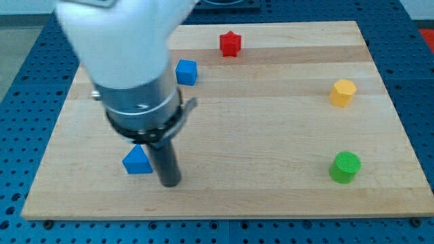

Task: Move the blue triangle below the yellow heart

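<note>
Low in the view, my tip [169, 183] rests on the pale wooden board [271, 122], just right of the blue triangular block [137, 161], a sliver apart; it grips nothing. Blue perforated table [27, 41] surrounds the board. Up top sit a blue cube [186, 72] and red star block [230, 44]; far right, a yellow block [343, 92] and green cylinder [346, 167].

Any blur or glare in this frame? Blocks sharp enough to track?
Camera view: the white arm housing at the view's top left is soft and blurred; my tip is blurred too, the blue triangle just to its left is sharp. Even light, short soft shadows, no strong glare on the board.
</note>
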You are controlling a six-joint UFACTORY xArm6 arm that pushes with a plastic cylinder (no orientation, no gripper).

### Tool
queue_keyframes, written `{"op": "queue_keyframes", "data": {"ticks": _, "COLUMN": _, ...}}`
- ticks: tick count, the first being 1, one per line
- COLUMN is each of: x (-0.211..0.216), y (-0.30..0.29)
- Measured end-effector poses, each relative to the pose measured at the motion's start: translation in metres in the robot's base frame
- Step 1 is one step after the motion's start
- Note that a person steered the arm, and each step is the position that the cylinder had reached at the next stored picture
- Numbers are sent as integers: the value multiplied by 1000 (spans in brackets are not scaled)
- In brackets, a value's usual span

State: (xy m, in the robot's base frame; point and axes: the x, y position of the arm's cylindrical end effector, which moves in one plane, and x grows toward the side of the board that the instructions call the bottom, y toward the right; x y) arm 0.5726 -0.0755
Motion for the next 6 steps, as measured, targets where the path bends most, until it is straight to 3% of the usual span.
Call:
{"op": "queue_keyframes", "data": {"ticks": 2, "x": 0, "y": 19}}
{"op": "queue_keyframes", "data": {"ticks": 3, "x": -2, "y": -40}}
{"op": "queue_keyframes", "data": {"ticks": 6, "x": -50, "y": -94}}
